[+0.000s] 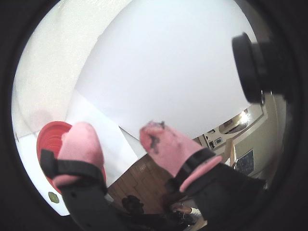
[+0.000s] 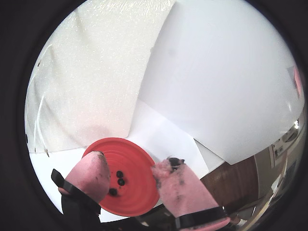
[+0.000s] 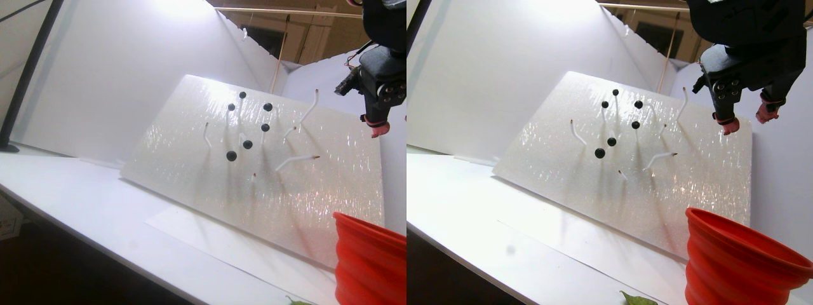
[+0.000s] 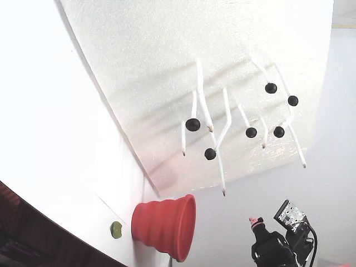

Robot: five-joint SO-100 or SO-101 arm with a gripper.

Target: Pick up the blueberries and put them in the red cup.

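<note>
- One broad white worktop [image 3: 95, 210] carries the whole scene, with white sheets standing behind it.
- Leaning on that backdrop is a large, sparkly white foam board [image 3: 305, 184], tilted back in the stereo pair view.
- Thin white stems [image 4: 225, 119] stick out of the board; several end bare, with no ball at the tip.
- Near the board's lower corner stands the red plastic cup with stepped ridged sides [image 3: 365, 264], on the worktop; the fixed view shows it lying sideways in the picture [image 4: 164, 225].
- Above the cup, the black arm's jaws [image 2: 130, 175] are released, both pink padded fingers [image 2: 180, 190] spread well apart with nothing between them; in a wrist view they frame the cup's open mouth [image 2: 134, 163].
- The finger on the right in both wrist views has dark smudges on its pink pad [image 1: 161, 142].
- Six small round glossy black blueberries [image 4: 193, 124] sit at stem tips on the board in the fixed view, clustered in its middle, well apart from the cup.
- Three more black balls [image 2: 119, 179] lie inside the cup, close together on its floor.
- Just beside the cup on the worktop lies a small yellow-green blob [image 4: 116, 229].
</note>
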